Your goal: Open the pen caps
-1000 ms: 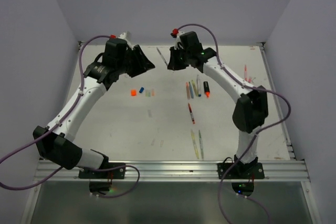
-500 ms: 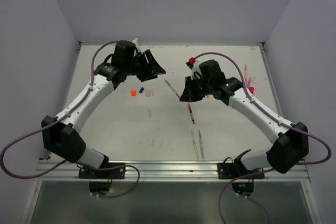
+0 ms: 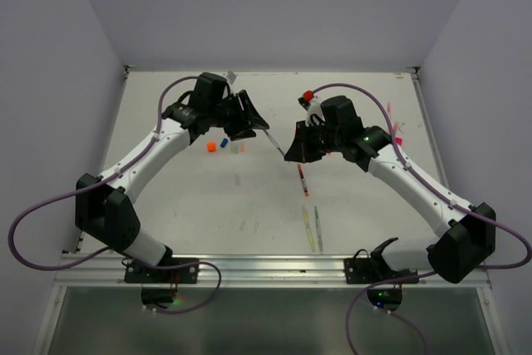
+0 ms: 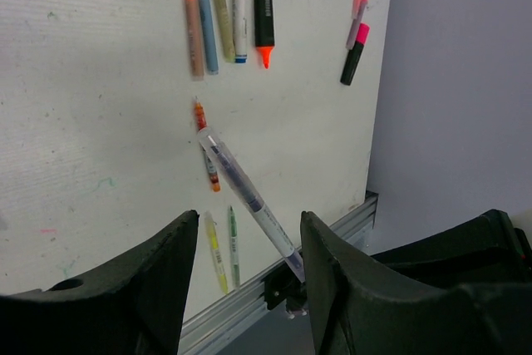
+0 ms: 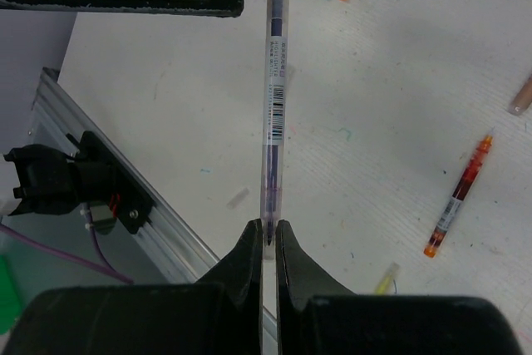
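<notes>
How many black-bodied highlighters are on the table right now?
2. The orange-tipped highlighter lies beside the row of slim pens; the pink-ended highlighter lies near the table's right edge. Others may be hidden.

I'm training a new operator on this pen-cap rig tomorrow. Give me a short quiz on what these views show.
1. Which one grips the clear pen? A: left pincer. B: right pincer. C: neither.
2. True or false: the left pincer is shut.
3. Fill in: in the top view, the loose cap lying farthest left on the table is coloured ____.

Key: 1: B, its jaws are closed on the pen's end. 2: false, its jaws stand apart. 3: orange.
</notes>
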